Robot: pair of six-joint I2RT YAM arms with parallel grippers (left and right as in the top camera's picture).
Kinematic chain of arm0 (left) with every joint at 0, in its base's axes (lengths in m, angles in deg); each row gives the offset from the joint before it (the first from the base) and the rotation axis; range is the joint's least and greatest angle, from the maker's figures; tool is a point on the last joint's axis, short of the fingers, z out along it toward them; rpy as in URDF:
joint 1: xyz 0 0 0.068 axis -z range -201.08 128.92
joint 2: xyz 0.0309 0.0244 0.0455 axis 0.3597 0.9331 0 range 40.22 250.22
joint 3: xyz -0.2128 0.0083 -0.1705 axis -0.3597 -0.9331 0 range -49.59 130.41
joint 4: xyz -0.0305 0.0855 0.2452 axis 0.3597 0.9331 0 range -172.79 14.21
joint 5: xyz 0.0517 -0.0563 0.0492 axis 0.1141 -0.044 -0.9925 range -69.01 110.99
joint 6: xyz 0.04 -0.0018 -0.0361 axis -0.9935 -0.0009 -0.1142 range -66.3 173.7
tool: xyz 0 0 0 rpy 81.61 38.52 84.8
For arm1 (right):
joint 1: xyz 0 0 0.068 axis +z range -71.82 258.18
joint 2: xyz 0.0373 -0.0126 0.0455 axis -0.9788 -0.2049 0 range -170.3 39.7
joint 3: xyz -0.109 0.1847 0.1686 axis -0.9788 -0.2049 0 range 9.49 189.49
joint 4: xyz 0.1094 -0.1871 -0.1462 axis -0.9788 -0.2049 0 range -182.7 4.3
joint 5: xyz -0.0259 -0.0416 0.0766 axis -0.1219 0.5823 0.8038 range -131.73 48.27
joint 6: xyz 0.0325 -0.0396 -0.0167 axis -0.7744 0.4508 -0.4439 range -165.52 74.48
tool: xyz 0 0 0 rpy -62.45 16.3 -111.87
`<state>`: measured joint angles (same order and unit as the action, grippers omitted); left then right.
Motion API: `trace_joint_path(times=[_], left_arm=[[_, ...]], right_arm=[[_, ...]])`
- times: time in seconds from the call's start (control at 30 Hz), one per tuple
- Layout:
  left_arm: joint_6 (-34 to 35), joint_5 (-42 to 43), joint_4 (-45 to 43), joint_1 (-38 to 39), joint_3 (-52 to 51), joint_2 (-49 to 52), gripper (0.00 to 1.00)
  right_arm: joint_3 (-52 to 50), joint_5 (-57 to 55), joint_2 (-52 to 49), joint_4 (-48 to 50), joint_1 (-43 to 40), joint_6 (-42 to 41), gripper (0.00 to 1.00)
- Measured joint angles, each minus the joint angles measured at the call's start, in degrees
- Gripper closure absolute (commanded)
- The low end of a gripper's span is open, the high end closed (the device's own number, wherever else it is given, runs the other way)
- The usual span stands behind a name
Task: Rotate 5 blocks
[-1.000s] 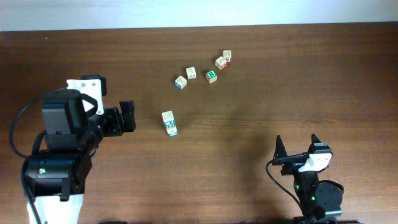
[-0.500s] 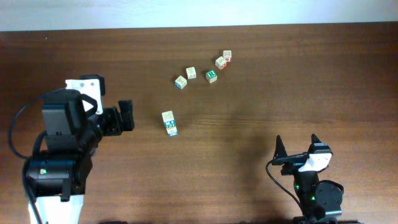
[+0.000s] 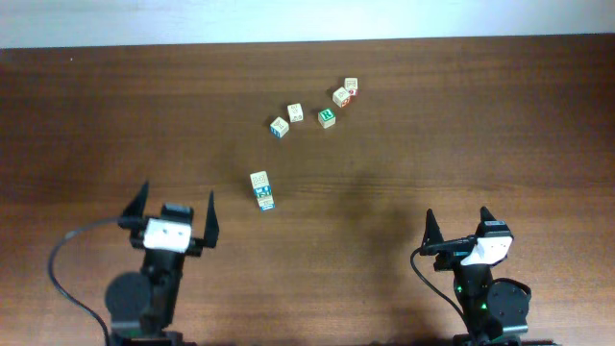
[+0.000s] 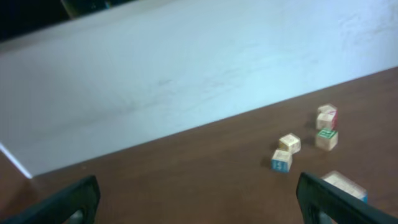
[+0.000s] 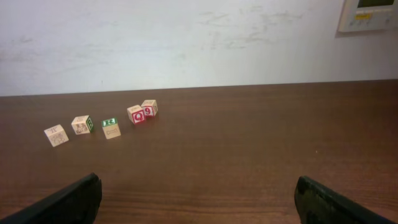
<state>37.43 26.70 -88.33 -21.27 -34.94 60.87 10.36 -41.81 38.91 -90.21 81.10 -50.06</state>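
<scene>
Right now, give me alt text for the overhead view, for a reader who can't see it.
Small wooden letter blocks lie on a dark wooden table: five in a loose arc near the far edge, more nearer the middle. Both arms sit at the near edge, left fingers and right fingers open, holding nothing.

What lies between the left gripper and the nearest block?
Only bare table: the overhead view shows nothing between the left gripper and that block.

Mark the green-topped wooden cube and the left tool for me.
green-topped wooden cube (image 3: 327,116): overhead view, centre of its top face.
left tool (image 3: 178,192): overhead view, midway between its fingertips.
</scene>
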Motion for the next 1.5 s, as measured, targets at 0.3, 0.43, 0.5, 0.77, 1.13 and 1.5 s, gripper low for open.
trace_joint_path(times=[0.3, 0.43, 0.5, 0.77, 1.13, 1.5], left_arm=[[-3.32, -3.93, 3.06, 0.0, -12.15, -14.47, 0.01], [-3.52, -4.55, 10.34, 0.0, -13.81, -17.9, 0.01], [-3.5, -4.72, 10.23, -0.17, -13.81, -19.39, 0.01], [-3.21, -4.76, 10.23, -0.28, -13.81, -19.8, 0.01], [-3.02, -4.76, 10.23, -0.28, -13.81, -19.8, 0.01], [-3.02, -4.76, 10.23, -0.28, -13.81, -19.8, 0.01]], right_arm=[[-0.02, 0.0, 0.02, 0.02, 0.0, 0.04, 0.02], [-0.02, -0.02, 0.04, 0.02, 0.0, 0.0, 0.02], [-0.02, 0.0, 0.09, 0.02, 0.0, 0.02, 0.01], [-0.02, 0.0, 0.11, 0.02, 0.0, 0.0, 0.02], [-0.02, 0.0, 0.11, 0.02, 0.0, 0.0, 0.02], [-0.02, 0.0, 0.11, 0.02, 0.0, 0.04, 0.01]])
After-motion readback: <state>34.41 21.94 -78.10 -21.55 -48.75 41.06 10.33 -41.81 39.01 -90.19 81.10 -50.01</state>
